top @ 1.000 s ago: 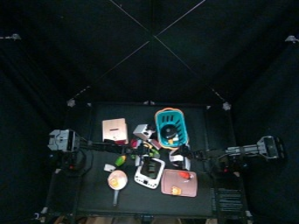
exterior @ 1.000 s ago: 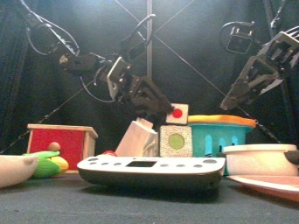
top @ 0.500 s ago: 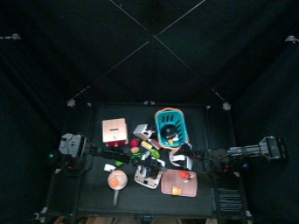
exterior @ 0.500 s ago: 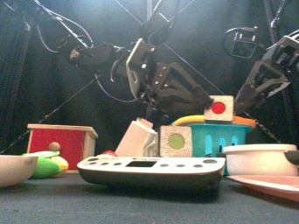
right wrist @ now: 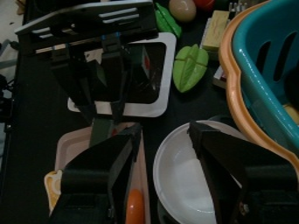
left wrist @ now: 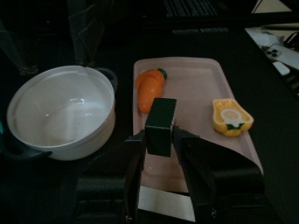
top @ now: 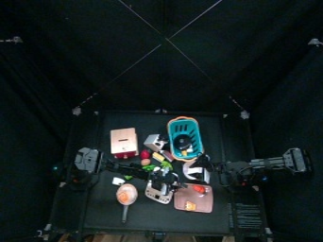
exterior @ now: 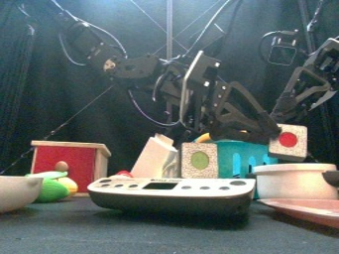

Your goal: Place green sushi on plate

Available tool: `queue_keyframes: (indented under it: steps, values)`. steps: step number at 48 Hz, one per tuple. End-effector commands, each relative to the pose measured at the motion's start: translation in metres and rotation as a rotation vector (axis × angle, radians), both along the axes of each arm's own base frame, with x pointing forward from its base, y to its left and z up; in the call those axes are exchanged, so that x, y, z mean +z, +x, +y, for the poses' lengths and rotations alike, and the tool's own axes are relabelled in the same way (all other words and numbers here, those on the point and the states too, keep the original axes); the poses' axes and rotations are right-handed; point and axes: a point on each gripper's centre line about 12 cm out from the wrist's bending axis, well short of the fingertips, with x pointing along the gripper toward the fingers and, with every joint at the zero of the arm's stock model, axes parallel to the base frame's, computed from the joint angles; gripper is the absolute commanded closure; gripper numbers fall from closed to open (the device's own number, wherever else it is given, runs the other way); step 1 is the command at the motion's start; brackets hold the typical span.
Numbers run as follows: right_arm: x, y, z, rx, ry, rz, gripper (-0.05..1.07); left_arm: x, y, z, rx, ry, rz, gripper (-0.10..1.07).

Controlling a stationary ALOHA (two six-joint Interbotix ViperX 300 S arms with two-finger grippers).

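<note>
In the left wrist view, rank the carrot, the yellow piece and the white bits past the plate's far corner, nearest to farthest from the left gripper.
1. Carrot, on the pink plate, just ahead of the left gripper.
2. Yellow piece, on the plate to one side; too close to call against the carrot.
3. White bits, off the plate beyond its far corner, clearly farthest.

Small black table carries a crowded cluster: red-and-wood box at left, blue oval basket toward the back, white round pot, and pale pink rectangular tray holding an orange carrot toy and a yellow piece. At the front edge sit a flat black-and-white scale-like device, a white bowl beside green round toys, and a small block with a green patch.
</note>
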Motion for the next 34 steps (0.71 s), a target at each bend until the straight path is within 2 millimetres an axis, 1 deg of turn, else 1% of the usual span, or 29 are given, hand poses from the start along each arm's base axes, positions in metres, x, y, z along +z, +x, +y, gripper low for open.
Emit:
queue_keyframes:
  steps: [1, 14, 22, 34]
  values:
    - [0.005, 0.002, 0.0, 0.002, 0.002, -0.017, 0.19, 0.016, 0.008, -0.002, 0.001, 0.002, -0.011, 0.28]
    - [0.005, 0.002, 0.0, 0.002, 0.002, -0.018, 0.19, 0.009, 0.016, -0.003, 0.005, 0.033, 0.079, 0.28]
    - [0.005, 0.002, 0.0, 0.002, 0.002, -0.018, 0.19, 0.011, 0.016, -0.003, 0.004, 0.059, 0.131, 0.28]
    - [0.005, 0.002, 0.001, 0.002, 0.002, -0.018, 0.19, 0.008, 0.019, -0.008, -0.012, 0.081, 0.154, 0.27]
